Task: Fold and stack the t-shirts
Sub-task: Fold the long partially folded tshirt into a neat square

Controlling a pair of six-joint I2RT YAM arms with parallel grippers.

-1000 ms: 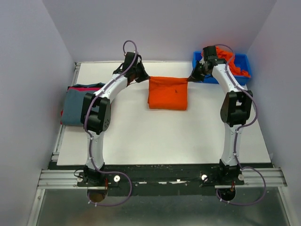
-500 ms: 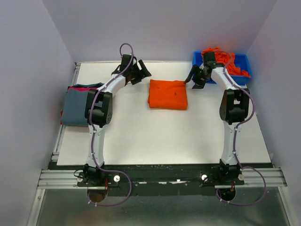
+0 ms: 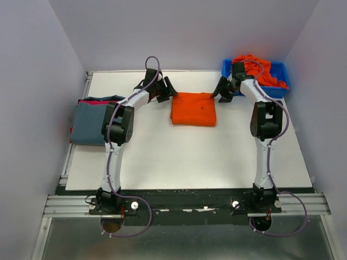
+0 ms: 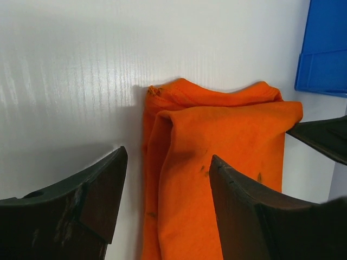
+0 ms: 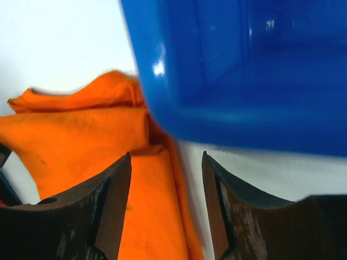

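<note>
The white surface (image 3: 179,157) carries everything in view. The left arm (image 3: 118,124) and right arm (image 3: 267,122) both reach to the far side, each bent inward toward the middle. At the left edge is a stack. A folded grey-blue t-shirt (image 3: 87,124) lies on top of a red-pink t-shirt (image 3: 93,101), of which only a thin strip shows along the far side. The folded orange t-shirt (image 3: 193,108) lies flat in the far middle of the surface as a rough rectangle, well apart from the stack. The blue bin (image 3: 282,69) sits in the far right corner, with loose orange t-shirts (image 3: 269,76) heaped inside it. The left fingers (image 3: 170,91) are at the far left corner of the folded orange t-shirt. In the left wrist view they are spread wide, with the shirt's layered left edge below the gap and no cloth pinched. Whether the tips touch the cloth cannot be told. The right fingers (image 3: 220,92) are at the shirt's far right corner, just beside the bin's near left corner. In the right wrist view they are also spread wide, with the shirt's edge below the gap, the blurred bin wall close by on the right, and nothing held.
</note>
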